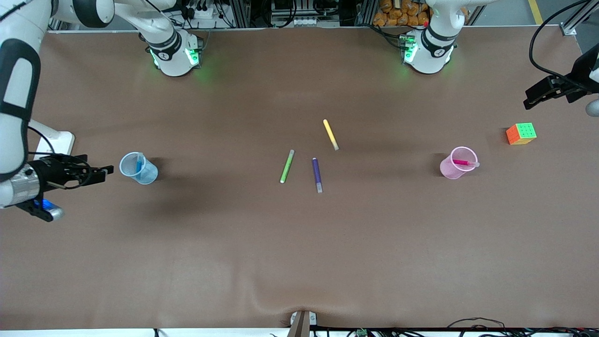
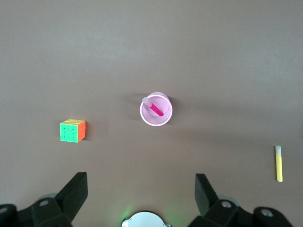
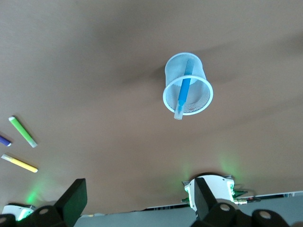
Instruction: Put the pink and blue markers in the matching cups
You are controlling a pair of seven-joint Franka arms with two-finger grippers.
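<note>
The pale blue cup (image 1: 149, 175) stands toward the right arm's end of the table with the blue marker (image 1: 139, 164) leaning inside it. The right wrist view shows that cup (image 3: 176, 66) and marker (image 3: 183, 94) too. The pink cup (image 1: 448, 169) stands toward the left arm's end and holds the pink marker (image 1: 463, 163), which also shows in the left wrist view (image 2: 156, 109). My right gripper (image 1: 100, 171) hangs open and empty beside the blue cup. My left gripper (image 1: 529, 103) hovers open and empty over the table near its end, apart from the pink cup (image 2: 163, 122).
A lime green pen (image 1: 287, 166), a dark purple pen (image 1: 317, 174) and a yellow pen (image 1: 330, 134) lie in the middle of the table. A colourful puzzle cube (image 1: 521, 134) sits beside the pink cup, toward the left arm's end.
</note>
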